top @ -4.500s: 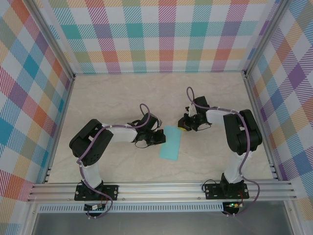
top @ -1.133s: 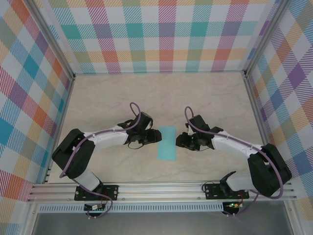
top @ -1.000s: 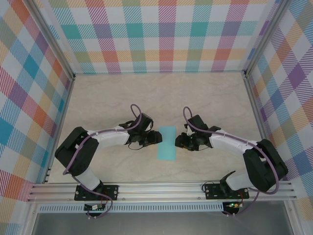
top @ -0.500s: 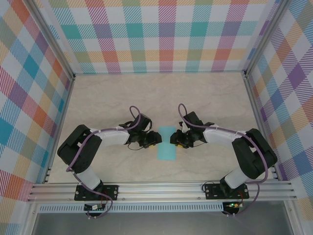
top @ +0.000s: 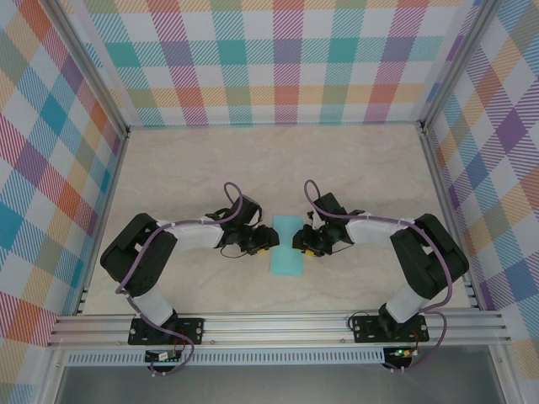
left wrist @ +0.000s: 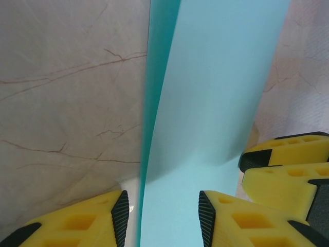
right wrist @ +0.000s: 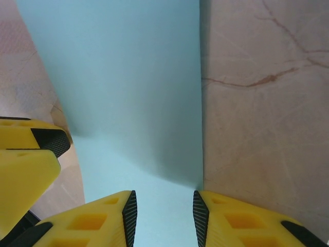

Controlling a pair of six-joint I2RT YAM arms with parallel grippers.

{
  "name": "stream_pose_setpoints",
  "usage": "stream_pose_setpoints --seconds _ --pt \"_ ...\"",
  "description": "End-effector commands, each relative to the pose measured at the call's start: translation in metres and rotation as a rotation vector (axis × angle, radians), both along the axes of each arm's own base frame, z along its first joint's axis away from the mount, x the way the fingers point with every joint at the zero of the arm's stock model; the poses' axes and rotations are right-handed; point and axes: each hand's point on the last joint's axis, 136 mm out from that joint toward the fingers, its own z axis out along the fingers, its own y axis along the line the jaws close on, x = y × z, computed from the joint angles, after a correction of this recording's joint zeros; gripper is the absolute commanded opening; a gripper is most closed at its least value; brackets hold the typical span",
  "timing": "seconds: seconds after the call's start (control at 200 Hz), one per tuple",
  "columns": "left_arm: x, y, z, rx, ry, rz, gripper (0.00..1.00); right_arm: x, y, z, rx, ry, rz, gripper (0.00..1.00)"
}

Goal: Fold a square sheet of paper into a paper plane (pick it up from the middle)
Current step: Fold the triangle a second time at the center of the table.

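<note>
Top external view: a narrow strip of light cyan paper [top: 287,252] lies flat on the marble-patterned counter [top: 210,168], about in the middle between the two arms, with its long side running away from the bases. The left claw [top: 269,239] reaches to the left long edge of the paper, and the right claw [top: 300,242] reaches to the right long edge, almost opposite to it. Both are at about the middle of the strip's length.

In the left wrist view, the yellow fingers [left wrist: 77,224] of the left claw stand apart. The left edge of the paper runs up between them, and this edge looks a little lifted from the counter. One finger is over the bare counter and the other is over the paper. The fingers do not pinch the paper.

In the right wrist view, the right claw is also open. The paper shows in the gap between its fingers [right wrist: 241,221], and the right edge of the paper is just beside the inner face of one finger. Whether the pads touch the paper cannot be told.
</note>
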Motion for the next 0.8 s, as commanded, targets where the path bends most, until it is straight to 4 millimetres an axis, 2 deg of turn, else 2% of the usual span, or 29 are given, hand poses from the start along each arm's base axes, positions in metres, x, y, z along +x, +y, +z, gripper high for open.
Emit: stream_pose_setpoints --seconds 0.0,0.255,0.795 --pt "-0.001 0.002 -0.006 -0.006 0.028 0.004 0.42 0.003 0.0 -0.004 0.0 0.007 -0.018 0.37" --pt "-0.002 -0.006 -0.008 -0.043 0.048 -0.013 0.42 -0.002 -0.003 -0.011 -0.007 0.027 -0.024 0.35" --pt "-0.001 -0.012 -0.002 -0.084 0.05 -0.014 0.39 -0.003 -0.005 -0.013 -0.008 0.027 -0.03 0.34"
